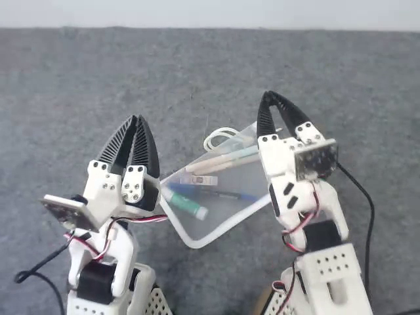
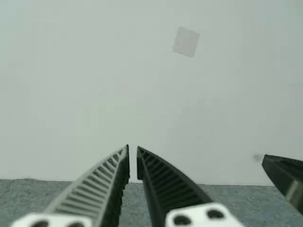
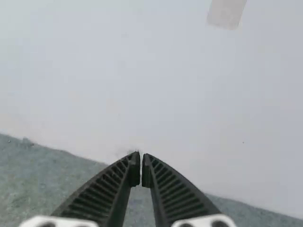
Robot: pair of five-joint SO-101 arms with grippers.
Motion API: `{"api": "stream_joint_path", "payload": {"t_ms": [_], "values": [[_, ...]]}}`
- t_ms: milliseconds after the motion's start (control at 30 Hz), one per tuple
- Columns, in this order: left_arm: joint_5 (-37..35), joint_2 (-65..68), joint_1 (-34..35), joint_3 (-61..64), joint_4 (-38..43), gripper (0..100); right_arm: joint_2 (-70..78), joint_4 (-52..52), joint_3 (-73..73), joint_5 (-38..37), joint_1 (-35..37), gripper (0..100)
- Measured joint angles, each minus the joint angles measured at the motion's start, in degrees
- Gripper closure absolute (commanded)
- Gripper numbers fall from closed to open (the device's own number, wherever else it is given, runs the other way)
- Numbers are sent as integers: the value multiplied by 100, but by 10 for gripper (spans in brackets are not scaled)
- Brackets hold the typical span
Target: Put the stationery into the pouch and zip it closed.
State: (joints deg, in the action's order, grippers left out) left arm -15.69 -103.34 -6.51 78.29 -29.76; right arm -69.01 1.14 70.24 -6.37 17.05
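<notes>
A clear pouch (image 1: 226, 220) with a white rim lies on the grey carpet between the two arms. Inside it I see a blue pen (image 1: 220, 193), a green-capped marker (image 1: 184, 202), pale pens (image 1: 226, 160) and a small eraser (image 1: 202, 179). A white cord loop (image 1: 220, 138) lies at its far end. My left gripper (image 1: 136, 121) (image 2: 132, 149) is raised to the pouch's left, shut and holding nothing. My right gripper (image 1: 266, 97) (image 3: 140, 156) is raised above the pouch's right side, also shut and holding nothing. Both point at the far wall.
Grey carpet (image 1: 79, 85) covers the table out to a pale wall (image 1: 210, 12) at the back. The tip of the right arm's gripper (image 2: 284, 174) shows at the edge of the left wrist view. Black cables (image 1: 367, 197) trail beside the arm bases.
</notes>
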Motion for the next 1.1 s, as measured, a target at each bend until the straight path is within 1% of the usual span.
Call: {"api": "stream_joint_path", "payload": {"t_ms": [167,367,467,633,700,800,933,1033,1100], "values": [[26,0,0,193,0,974,-580,0,18,0,0,993],[35,0,0,220,0,973,-1565,53,448,-18,-9,993],[35,0,0,220,0,973,-2224,615,492,-308,-9,993],[35,0,0,220,0,973,-3516,2031,510,-607,0,993],[35,0,0,220,0,973,-3516,2488,501,-651,-149,993],[35,0,0,220,0,973,-3473,2884,510,-607,-527,993],[35,0,0,220,0,973,-3411,3033,721,-255,-941,993],[35,0,0,220,44,973,-3437,3033,1020,-167,-1134,993],[35,0,0,229,220,973,-3437,3033,1248,-158,-1327,992]]}}
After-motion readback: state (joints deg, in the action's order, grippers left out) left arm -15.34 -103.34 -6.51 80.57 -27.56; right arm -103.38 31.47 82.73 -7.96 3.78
